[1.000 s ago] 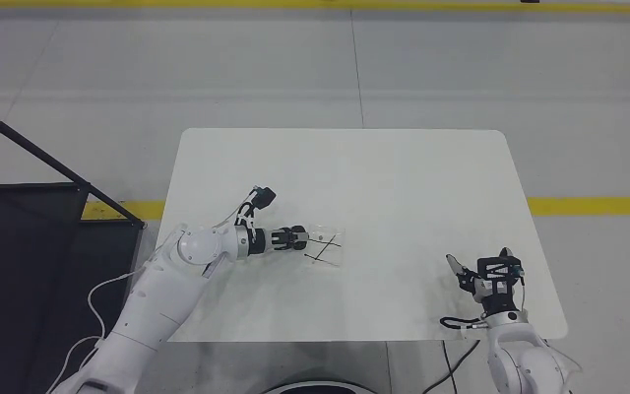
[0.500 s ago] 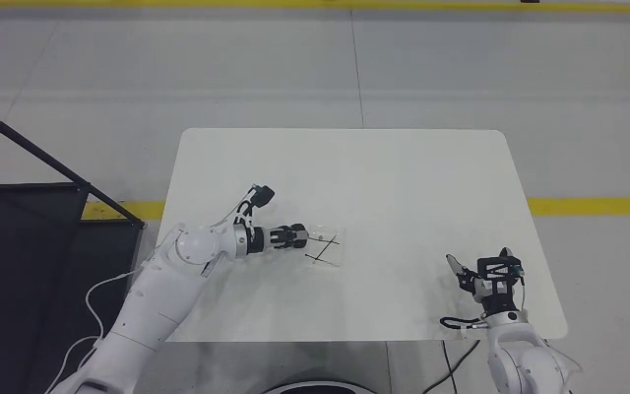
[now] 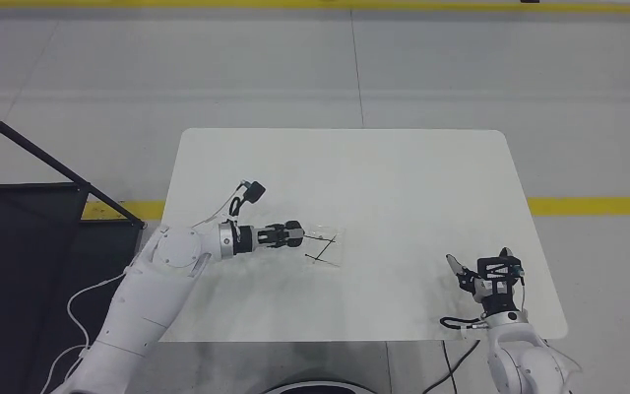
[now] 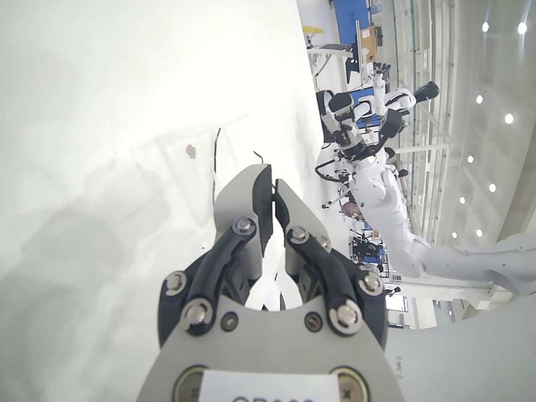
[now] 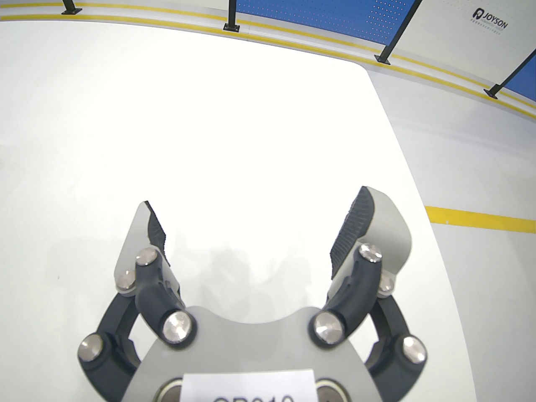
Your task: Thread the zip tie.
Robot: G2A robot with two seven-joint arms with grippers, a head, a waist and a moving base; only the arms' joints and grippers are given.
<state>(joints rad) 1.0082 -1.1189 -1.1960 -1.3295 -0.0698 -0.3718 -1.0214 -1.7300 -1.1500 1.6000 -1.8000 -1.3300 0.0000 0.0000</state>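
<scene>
Two thin black zip ties [image 3: 323,238] lie crossed on a clear plastic sheet [image 3: 333,258] left of the table's middle. My left gripper [image 3: 299,236] is at their left end, raised over the table, its fingers shut on the end of one zip tie. In the left wrist view the gripper [image 4: 274,189] pinches a thin black strip between its pads, and the other zip tie [image 4: 215,156] runs ahead over the sheet. My right gripper [image 3: 482,268] hovers open near the table's front right corner; in its wrist view the right gripper [image 5: 255,228] holds nothing.
The white table [image 3: 413,187] is bare apart from the sheet. A black frame [image 3: 59,177] stands off the table's left side. The table's right edge [image 5: 402,152] lies close beside the right gripper.
The left arm's elbow and forearm swung left and the wrist turned, while its gripper stayed at the zip ties' left end. The right arm has not moved.
</scene>
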